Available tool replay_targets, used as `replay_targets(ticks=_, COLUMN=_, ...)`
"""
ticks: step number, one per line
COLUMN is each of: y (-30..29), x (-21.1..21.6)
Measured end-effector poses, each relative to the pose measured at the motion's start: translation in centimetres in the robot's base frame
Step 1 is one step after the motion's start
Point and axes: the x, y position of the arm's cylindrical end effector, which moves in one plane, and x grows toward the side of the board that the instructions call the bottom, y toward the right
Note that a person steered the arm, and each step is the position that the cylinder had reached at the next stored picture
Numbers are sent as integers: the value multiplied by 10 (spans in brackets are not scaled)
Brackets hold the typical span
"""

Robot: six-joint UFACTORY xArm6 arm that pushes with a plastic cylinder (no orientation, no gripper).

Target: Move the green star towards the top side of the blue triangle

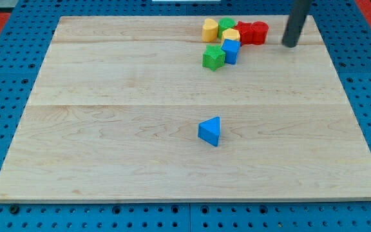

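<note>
The blue triangle [210,131] lies alone near the middle of the wooden board, a little towards the view's bottom. A green block that looks like the star [213,57] sits at the lower left of a cluster near the view's top, touching a blue block [230,50]. A second green block [227,26] sits at the top of the cluster; its shape is unclear. My tip [290,45] is at the view's top right, to the right of the cluster and apart from every block, well away from the green star.
The cluster also holds two yellow blocks [210,29] [231,35] and two red blocks [245,32] [259,31], packed together. The wooden board [108,129] lies on a blue perforated table [5,64].
</note>
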Motion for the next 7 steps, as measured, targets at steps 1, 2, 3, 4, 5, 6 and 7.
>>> replay_targets(ticks=1, y=-25, x=-48)
replay_targets(ticks=2, y=-102, x=-62)
replay_targets(ticks=3, y=-150, x=-52)
replay_targets(ticks=4, y=-172, x=-24)
replay_targets(ticks=5, y=-173, x=-1)
replay_targets(ticks=6, y=-176, x=41)
replay_targets(ticks=7, y=-180, x=79)
